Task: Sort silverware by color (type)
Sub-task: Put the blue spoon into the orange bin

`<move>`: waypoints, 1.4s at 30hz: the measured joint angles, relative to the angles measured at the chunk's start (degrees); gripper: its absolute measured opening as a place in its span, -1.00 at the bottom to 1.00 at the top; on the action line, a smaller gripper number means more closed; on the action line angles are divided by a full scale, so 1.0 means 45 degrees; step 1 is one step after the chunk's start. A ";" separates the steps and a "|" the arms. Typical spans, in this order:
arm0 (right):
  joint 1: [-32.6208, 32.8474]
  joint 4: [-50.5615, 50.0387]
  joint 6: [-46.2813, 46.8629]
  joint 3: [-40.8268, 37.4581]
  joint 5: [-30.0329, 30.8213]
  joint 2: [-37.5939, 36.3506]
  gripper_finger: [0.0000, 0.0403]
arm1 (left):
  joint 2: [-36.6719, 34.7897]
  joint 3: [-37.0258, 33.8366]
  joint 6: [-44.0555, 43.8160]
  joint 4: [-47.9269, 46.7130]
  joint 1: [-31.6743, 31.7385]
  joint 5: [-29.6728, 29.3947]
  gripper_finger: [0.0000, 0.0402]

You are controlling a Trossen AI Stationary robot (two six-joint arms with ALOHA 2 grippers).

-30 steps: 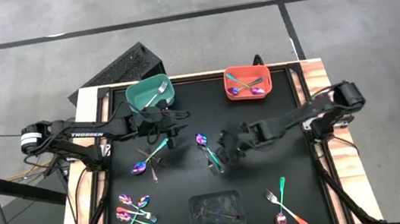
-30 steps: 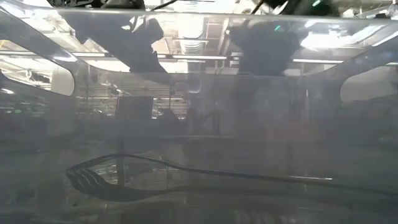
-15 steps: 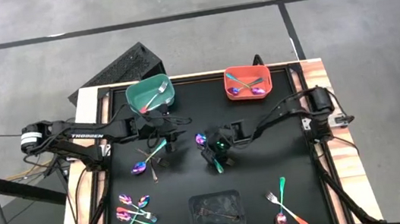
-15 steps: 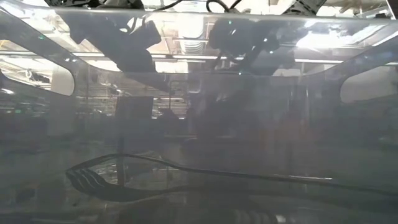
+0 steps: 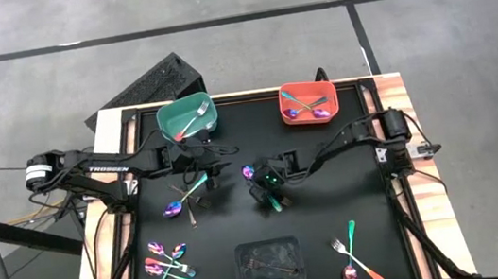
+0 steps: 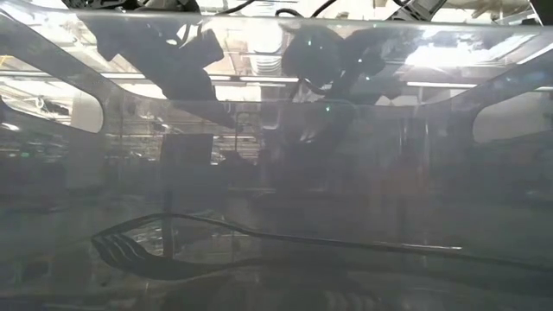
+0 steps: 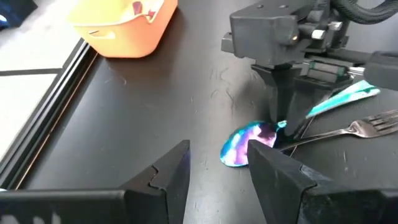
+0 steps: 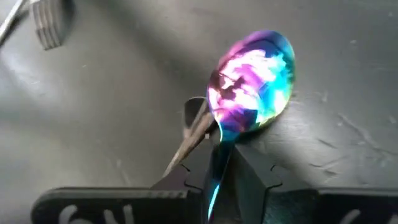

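Observation:
A spoon with a rainbow bowl (image 8: pixel 252 81) and a teal handle lies mid-table (image 5: pixel 251 174), across a dull grey fork (image 7: pixel 348 130). My right gripper (image 5: pixel 263 187) stands over it, shut on it just behind the bowl. My left gripper (image 7: pixel 214 180) hangs open and empty to the left (image 5: pixel 212 168), facing that spoon. Below it another teal-handled spoon (image 5: pixel 189 192) lies on the mat. More silverware lies near the front left (image 5: pixel 169 262) and front right (image 5: pixel 354 255). My right gripper pinches the spoon's thin neck (image 8: pixel 219 146) between its two fingers, right behind the bowl. The fingers (image 7: pixel 281 106) slant down from the table's right side and lie across the spoon. The bowl (image 7: pixel 247 144) rests on the black mat, and the teal handle (image 7: pixel 345 98) runs back past the fingers.
A green bin (image 5: pixel 187 118) holding a fork stands at the far left, and an orange bin (image 5: pixel 308 102) holding spoons at the far right. A clear plastic tray (image 5: pixel 269 263) of grey cutlery sits at the near edge; the low view looks through its wall at a grey fork (image 6: pixel 173 242).
My right gripper has gone down and toward the table's left, from above the mat's middle onto the teal-handled spoon. Most of that move came early; it has hardly shifted since. The spoon lies where it was.

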 joint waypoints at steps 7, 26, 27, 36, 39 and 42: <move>-0.0104 -0.0431 -0.0544 0.0024 0.0375 -0.0032 -0.93 | 0.0000 0.0000 0.0005 0.0000 0.0000 0.0004 -0.26; -0.1214 -0.6108 -0.7752 -0.0008 0.5107 -0.3979 -0.91 | 0.0000 0.0005 0.0300 -0.0126 0.0005 -0.0005 -0.26; -0.1377 -0.6370 -0.8591 -0.0010 0.5487 -0.4063 -0.91 | 0.0000 0.0005 0.0301 -0.0138 0.0005 -0.0001 -0.26; -0.3062 -0.7029 -1.4239 -0.0011 0.6912 -0.4123 -0.91 | 0.0000 0.0005 0.0291 -0.0440 0.0005 -0.0055 -0.26; -0.3568 -0.6332 -1.5526 -0.0183 0.6904 -0.4085 -0.91 | 0.0000 0.0005 0.0322 -0.0472 0.0005 -0.0080 -0.26; -0.4113 -0.5050 -1.6709 -0.0743 0.6417 -0.4269 -0.92 | 0.0000 0.0005 0.0335 -0.0480 0.0005 -0.0097 -0.26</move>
